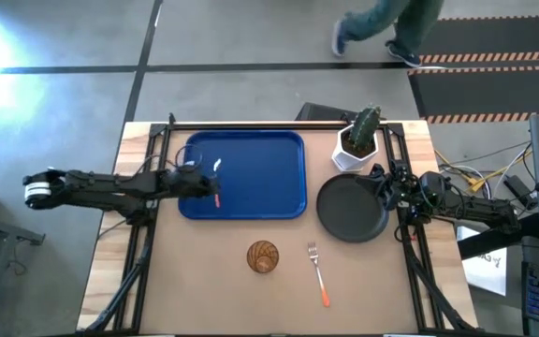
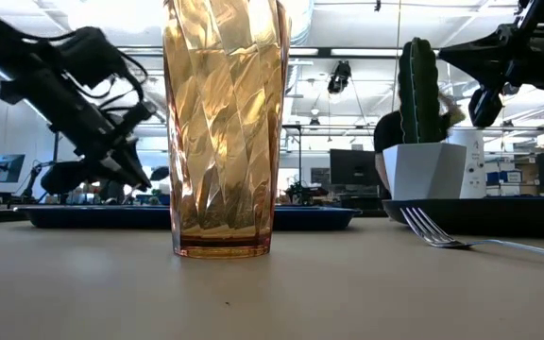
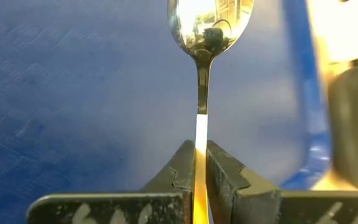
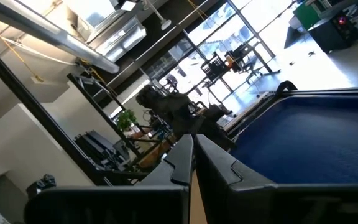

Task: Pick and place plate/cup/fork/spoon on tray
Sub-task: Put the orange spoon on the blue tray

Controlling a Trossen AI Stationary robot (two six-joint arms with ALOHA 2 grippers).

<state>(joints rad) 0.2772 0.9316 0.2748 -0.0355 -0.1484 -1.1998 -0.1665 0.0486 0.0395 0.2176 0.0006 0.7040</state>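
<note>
The left jaws are shut tight on the orange handle of the spoon [image 3: 202, 93]. The spoon is held over the left part of the blue tray [image 1: 260, 183], with its shiny bowl pointing away from the left gripper [image 1: 215, 190]. The tray is set at the far edge of the bench [image 1: 204, 290]. The right jaws are closed with nothing held, and the right gripper [image 1: 379, 174] is kept above the far edge of the black plate [image 1: 349, 211], just right of the tray. The cup [image 1: 263, 256] is stood near the front edge, and the fork [image 1: 317, 271] is laid just right of it. A cactus pot [image 1: 358, 140] is placed behind the plate.
</note>
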